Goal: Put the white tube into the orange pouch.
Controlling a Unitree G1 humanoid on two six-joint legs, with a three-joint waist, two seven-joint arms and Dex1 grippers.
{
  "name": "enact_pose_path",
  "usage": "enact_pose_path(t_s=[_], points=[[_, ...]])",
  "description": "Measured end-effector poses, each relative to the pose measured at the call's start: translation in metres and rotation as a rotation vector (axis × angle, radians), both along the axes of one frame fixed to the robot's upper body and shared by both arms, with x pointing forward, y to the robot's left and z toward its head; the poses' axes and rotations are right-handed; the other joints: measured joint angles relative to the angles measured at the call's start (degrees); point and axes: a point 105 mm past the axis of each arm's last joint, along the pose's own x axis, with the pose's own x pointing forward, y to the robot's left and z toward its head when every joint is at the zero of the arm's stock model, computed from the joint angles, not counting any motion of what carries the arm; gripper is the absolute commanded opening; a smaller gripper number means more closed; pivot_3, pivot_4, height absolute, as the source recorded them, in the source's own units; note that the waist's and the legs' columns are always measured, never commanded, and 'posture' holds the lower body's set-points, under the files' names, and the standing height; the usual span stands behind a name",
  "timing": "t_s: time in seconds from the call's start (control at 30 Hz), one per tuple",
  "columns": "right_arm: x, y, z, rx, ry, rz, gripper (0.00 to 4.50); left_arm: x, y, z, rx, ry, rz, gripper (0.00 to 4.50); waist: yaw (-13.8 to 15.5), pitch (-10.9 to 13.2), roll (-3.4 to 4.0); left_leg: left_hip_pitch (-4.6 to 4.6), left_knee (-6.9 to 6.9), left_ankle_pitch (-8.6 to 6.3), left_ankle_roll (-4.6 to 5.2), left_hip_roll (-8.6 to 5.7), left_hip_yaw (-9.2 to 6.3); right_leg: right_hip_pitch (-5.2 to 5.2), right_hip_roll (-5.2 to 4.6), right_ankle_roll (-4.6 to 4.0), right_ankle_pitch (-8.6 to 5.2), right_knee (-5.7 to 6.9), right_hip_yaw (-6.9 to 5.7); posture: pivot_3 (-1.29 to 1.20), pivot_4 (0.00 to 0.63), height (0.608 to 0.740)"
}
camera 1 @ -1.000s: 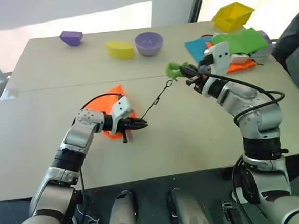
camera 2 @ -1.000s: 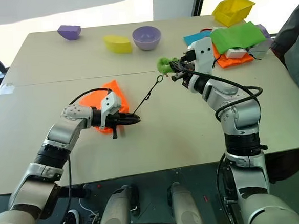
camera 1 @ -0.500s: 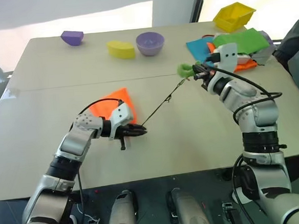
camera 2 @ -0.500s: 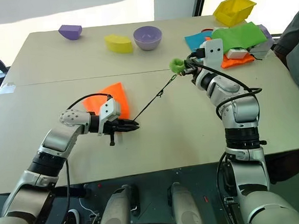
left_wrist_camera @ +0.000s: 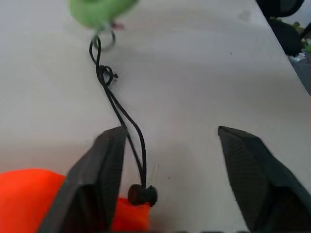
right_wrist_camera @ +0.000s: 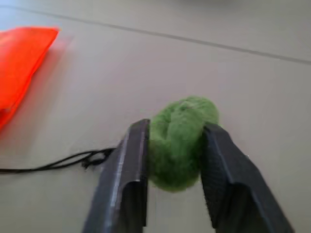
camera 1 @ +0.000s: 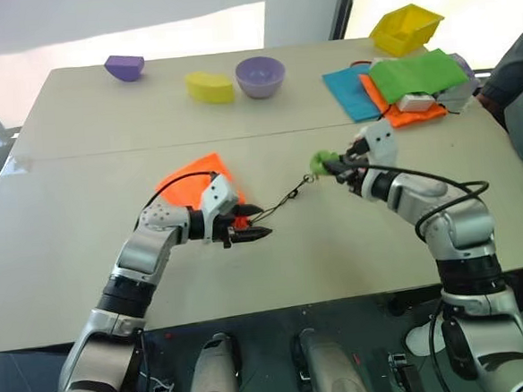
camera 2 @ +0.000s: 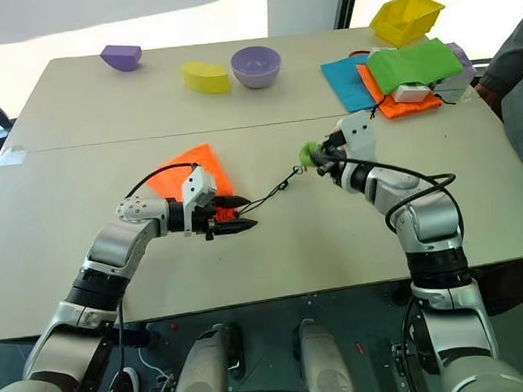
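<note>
The orange pouch point(camera 1: 189, 181) lies flat on the table, its dark cord point(camera 1: 284, 199) running slack to the right to a fuzzy green ring point(camera 1: 320, 162). My left gripper point(camera 1: 256, 223) is at the pouch's mouth and stands open. In the left wrist view, the cord and its black toggle point(left_wrist_camera: 142, 194) lie between the spread fingers point(left_wrist_camera: 104, 170), beside the pouch point(left_wrist_camera: 29, 194). My right gripper point(right_wrist_camera: 175, 128) is low over the table, its fingers pressed on both sides of the green ring point(right_wrist_camera: 180, 141). The white tube is out of view.
At the back of the table stand a purple block point(camera 1: 124, 66), a yellow block point(camera 1: 210, 86) and a purple bowl point(camera 1: 260, 75). A yellow bin point(camera 1: 406, 27) and stacked cloths point(camera 1: 406, 83) sit at the back right. A person's sleeve point(camera 1: 515, 79) is at the right edge.
My right gripper came down toward the table with the green ring, and the cord went slack. My left gripper, shut at the pouch's mouth before, has opened.
</note>
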Motion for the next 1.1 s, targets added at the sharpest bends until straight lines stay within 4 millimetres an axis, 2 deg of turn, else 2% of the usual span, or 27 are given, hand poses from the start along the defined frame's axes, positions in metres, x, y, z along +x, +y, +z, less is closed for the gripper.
enact_pose_path(t_s=[0.03,0.1,0.27,0.37,0.47,0.53,0.6,0.63,0.73,0.83,0.93,1.0,1.1], points=[[-0.002,0.001,0.0,0.0,0.002,0.012,3.08,0.0,0.001,0.007,-0.032,0.0,0.0,4.5,-0.1,0.0,0.0,0.0,0.08,0.0,0.0,0.01,0.0,0.0,0.0,0.0,0.0,0.07,0.0,0.0,0.15,0.74],[-0.005,-0.001,0.005,-0.031,-0.014,0.04,4.07,-0.004,0.003,0.023,-0.079,-0.015,-0.022,4.5,0.0,0.0,0.01,0.0,0.16,0.0,0.0,0.01,0.01,0.0,-0.04,-0.02,-0.01,0.11,0.0,0.0,0.15,0.74],[-0.017,-0.011,0.013,-0.106,-0.037,0.123,4.07,-0.007,0.018,0.052,-0.144,-0.092,0.01,4.5,0.1,0.0,0.0,0.09,0.22,0.0,0.01,0.0,0.0,0.12,-0.09,-0.19,-0.1,0.11,0.01,0.0,0.15,0.74],[-0.021,-0.011,0.015,-0.12,-0.059,0.169,4.07,-0.001,0.024,0.064,-0.176,-0.159,0.075,4.5,0.2,0.0,0.0,0.08,0.23,0.01,0.02,0.0,0.01,0.12,-0.09,-0.13,-0.07,0.11,0.01,0.0,0.15,0.74],[-0.022,-0.011,0.024,-0.115,-0.11,0.197,4.07,0.008,0.04,0.071,-0.199,-0.186,0.19,4.5,0.0,0.0,0.0,0.09,0.22,0.01,0.02,0.0,0.01,0.12,-0.07,-0.03,-0.02,0.11,0.02,0.0,0.15,0.74],[-0.028,-0.011,0.027,-0.115,-0.143,0.223,4.07,0.008,0.057,0.057,-0.134,-0.172,0.264,4.5,-0.1,0.0,0.02,0.12,0.13,0.01,0.02,0.01,0.01,0.11,-0.06,-0.01,-0.01,0.11,0.02,0.0,0.15,0.74],[-0.035,-0.013,0.024,-0.114,-0.149,0.237,4.07,0.006,0.08,0.033,-0.073,-0.115,0.361,4.5,-0.1,0.0,0.02,0.09,0.06,0.01,0.02,0.03,-0.01,0.05,-0.05,-0.02,-0.02,0.11,0.0,0.0,0.15,0.74],[-0.037,-0.014,0.021,-0.111,-0.144,0.237,4.07,0.006,0.085,0.028,-0.07,-0.097,0.385,4.5,0.1,0.0,0.01,0.03,0.07,0.01,0.02,0.04,-0.02,-0.01,-0.05,-0.02,-0.02,0.11,-0.01,0.0,0.15,0.74],[-0.045,-0.011,0.019,-0.116,-0.162,0.267,4.07,0.002,0.1,0.029,-0.079,-0.092,0.438,4.5,0.4,0.0,0.0,-0.01,0.13,0.0,0.01,0.03,0.0,0.0,-0.11,-0.08,-0.05,0.11,-0.02,0.0,0.15,0.74],[-0.058,-0.018,0.005,-0.135,-0.137,0.275,4.07,-0.006,0.136,0.03,-0.058,-0.109,0.559,4.5,0.1,0.0,0.0,0.09,0.11,0.0,0.01,0.08,0.0,0.06,-0.29,-0.21,-0.12,0.04,0.04,0.0,0.15,0.74],[-0.063,-0.023,-0.007,-0.146,-0.104,0.269,4.07,-0.015,0.163,0.02,-0.052,-0.106,0.688,4.5,-0.1,0.0,0.0,0.09,0.12,0.0,0.01,0.13,0.02,0.06,-0.34,-0.26,-0.12,-0.03,0.11,0.0,0.15,0.74],[-0.062,-0.024,-0.006,-0.151,-0.115,0.269,4.07,-0.021,0.17,0.011,-0.046,-0.083,0.728,4.5,-0.1,0.0,0.0,0.1,0.12,0.0,0.02,0.14,0.02,0.04,-0.44,-0.37,-0.07,-0.04,0.11,0.0,0.15,0.74],[-0.061,-0.023,-0.003,-0.152,-0.133,0.28,4.07,-0.028,0.171,0.007,-0.032,-0.079,0.735,4.5,0.1,0.0,0.0,0.09,0.07,-0.1,-0.15,0.14,0.04,0.03,-0.64,-0.51,0.01,-0.14,0.09,0.0,0.15,0.74]])
